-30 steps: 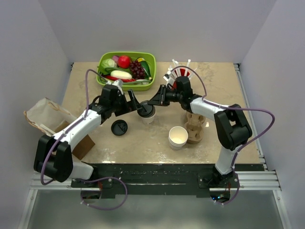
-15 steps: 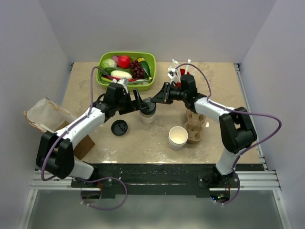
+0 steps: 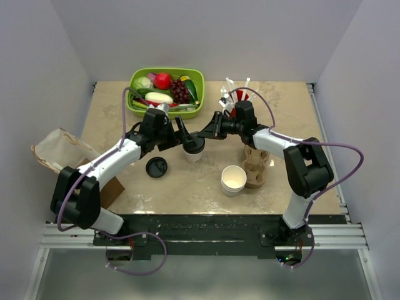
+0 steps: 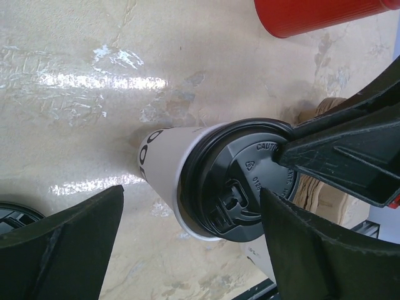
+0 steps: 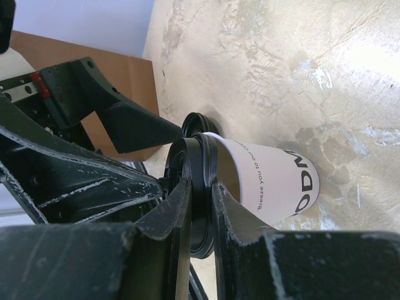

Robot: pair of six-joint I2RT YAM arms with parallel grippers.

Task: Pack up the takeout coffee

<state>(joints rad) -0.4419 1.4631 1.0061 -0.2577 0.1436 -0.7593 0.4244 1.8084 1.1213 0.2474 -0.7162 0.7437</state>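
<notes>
Now that the left gripper [image 3: 184, 137] has closed in, its jaws stand wide apart on either side of the small white paper cup with the black plastic lid [image 3: 194, 150], which stands upright on the table [image 3: 187, 187] left of the brown moulded-pulp carrier [image 3: 255, 164]. The right gripper [image 3: 204, 134], between cup and carrier, stays pinched on the lid's rim. A handover looks close, with packing still ahead.

White takeout coffee [image 4: 212, 181] between wide-spread fingers of the left pincer [image 4: 190, 200] — right pincer [image 4: 300, 153] touching its lid rim, red cup [image 4: 319, 12] beyond
</notes>
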